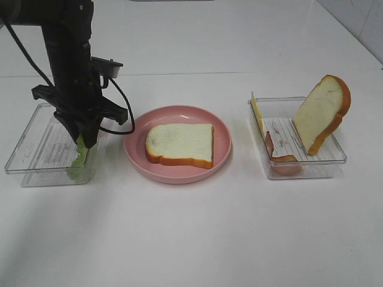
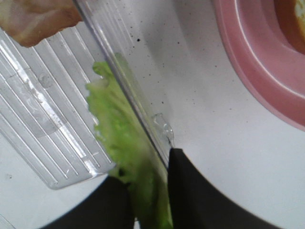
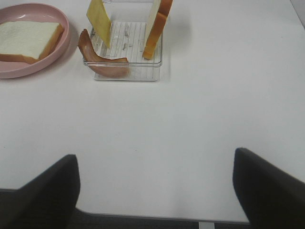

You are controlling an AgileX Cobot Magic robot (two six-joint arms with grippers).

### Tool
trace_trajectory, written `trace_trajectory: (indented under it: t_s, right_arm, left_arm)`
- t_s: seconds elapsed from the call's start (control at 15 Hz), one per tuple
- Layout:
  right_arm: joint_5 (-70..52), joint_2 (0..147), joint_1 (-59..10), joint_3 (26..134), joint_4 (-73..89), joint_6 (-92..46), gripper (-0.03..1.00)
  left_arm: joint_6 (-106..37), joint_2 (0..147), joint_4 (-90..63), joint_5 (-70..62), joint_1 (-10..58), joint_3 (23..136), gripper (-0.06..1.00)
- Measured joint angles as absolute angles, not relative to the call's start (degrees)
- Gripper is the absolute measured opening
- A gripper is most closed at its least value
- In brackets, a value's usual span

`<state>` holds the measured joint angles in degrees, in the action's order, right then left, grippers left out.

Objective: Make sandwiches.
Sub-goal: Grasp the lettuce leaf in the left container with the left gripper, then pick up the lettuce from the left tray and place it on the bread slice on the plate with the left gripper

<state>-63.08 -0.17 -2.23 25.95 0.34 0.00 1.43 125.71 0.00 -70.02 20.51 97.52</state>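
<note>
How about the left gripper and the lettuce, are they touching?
Touching. The left wrist view shows the lettuce squeezed between the dark fingers of the left gripper, with no gap on either side.

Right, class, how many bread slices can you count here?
2. One bread slice lies flat on the pink plate; the other leans on edge in the right-hand clear tray. Part of the left tray is blocked, so more could be hidden.

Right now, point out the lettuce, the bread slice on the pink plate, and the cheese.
lettuce (image 2: pixel 124 143), left wrist view, middle of the leaf
bread slice (image 1: pixel 179 142), exterior high view, its white face
cheese (image 3: pixel 99 16), right wrist view, flat yellow face
</note>
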Motion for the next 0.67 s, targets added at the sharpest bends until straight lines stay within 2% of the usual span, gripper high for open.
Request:
trace_trajectory:
  t_s: [0.07, 0.13, 0.67]
  right_arm:
    - [-63.1, -0.2, -2.2, 26.0, 0.3, 0.0, 0.85]
    - [-63.1, -0.2, -2.2, 26.0, 0.3, 0.0, 0.85]
    - [-63.1, -0.2, -2.2, 26.0, 0.3, 0.0, 0.85]
  left_arm:
    - [0.9, 125.7, 0.0, -70.0, 20.5, 97.5, 0.07]
    - [0.6, 125.7, 0.0, -70.0, 20.5, 97.5, 0.01]
    - [-0.8, 124.2, 0.0, -70.0, 20.5, 97.5, 0.0]
